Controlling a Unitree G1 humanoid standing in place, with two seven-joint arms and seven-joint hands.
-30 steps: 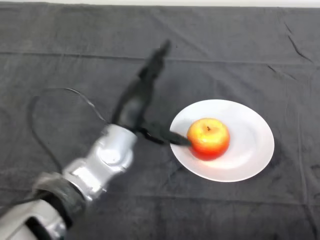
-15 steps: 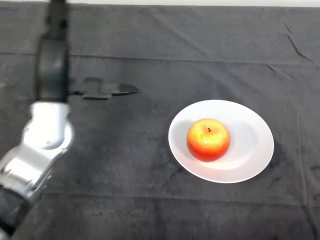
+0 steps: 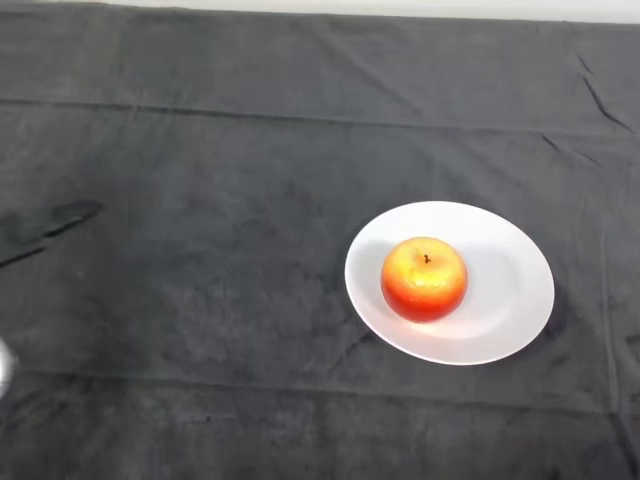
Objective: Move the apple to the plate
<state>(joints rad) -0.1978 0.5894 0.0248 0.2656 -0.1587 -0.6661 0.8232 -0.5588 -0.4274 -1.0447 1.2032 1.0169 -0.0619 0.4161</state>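
Observation:
A red and yellow apple [image 3: 424,279] sits upright, stem up, on a round white plate [image 3: 512,292] right of the table's middle. It rests slightly left of the plate's centre. Only a sliver of my silver arm [image 3: 3,366] shows at the left edge, far from the plate, and the hand itself is outside the view except for its thumb.
A dark grey cloth [image 3: 220,300] with a few creases covers the whole table. A faint shadow [image 3: 55,220] lies on it near the left edge. The table's far edge runs along the top of the view.
My arm has swung away to the left, from beside the plate almost out of the view. The apple stays on the plate, and the whole scene has shifted slightly right and down.

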